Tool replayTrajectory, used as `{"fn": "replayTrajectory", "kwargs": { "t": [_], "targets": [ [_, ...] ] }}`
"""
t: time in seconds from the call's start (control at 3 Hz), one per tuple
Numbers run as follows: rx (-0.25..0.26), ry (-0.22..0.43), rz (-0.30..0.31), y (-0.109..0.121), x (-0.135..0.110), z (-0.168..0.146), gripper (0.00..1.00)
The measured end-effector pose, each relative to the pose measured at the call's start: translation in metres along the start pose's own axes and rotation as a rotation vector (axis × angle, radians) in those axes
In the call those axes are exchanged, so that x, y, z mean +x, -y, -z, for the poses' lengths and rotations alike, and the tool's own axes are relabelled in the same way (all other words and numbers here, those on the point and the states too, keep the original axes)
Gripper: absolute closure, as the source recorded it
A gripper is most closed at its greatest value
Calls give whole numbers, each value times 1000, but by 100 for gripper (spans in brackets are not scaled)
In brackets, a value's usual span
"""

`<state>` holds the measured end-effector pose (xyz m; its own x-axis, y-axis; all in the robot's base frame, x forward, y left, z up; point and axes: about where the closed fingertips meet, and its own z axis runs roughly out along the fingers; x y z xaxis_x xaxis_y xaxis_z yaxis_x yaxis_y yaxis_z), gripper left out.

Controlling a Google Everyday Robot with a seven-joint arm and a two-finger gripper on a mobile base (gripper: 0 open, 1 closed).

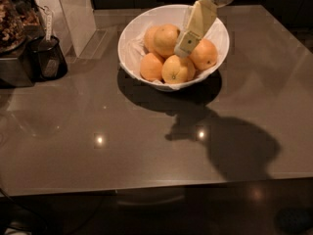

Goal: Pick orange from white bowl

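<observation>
The white bowl [128, 43] stands on the dark table at the top centre and holds several oranges on a white paper lining. The orange [165, 39], the largest and palest, lies on top at the back middle. A smaller orange with a dark stem dot [176, 70] lies at the front, another [205, 55] at the right, another [150, 65] at the front left. My gripper [185, 44] reaches down from the top right over the bowl, just right of the orange and above the front fruit.
A black container [48, 58] and a metal machine [14, 58] stand at the left edge. A white upright panel [73, 13] stands behind them. The table's front edge [156, 184] runs across the lower part of the view.
</observation>
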<state>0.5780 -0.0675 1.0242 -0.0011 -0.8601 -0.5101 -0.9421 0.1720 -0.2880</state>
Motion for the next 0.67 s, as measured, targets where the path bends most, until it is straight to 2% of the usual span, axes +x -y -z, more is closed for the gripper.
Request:
{"fn": "replayTrajectory", "kwargs": {
  "t": [0.33,0.67],
  "targets": [
    [-45,22,29,5,-22,-29,0],
    [-47,23,31,5,-23,-30,0]
  ]
}}
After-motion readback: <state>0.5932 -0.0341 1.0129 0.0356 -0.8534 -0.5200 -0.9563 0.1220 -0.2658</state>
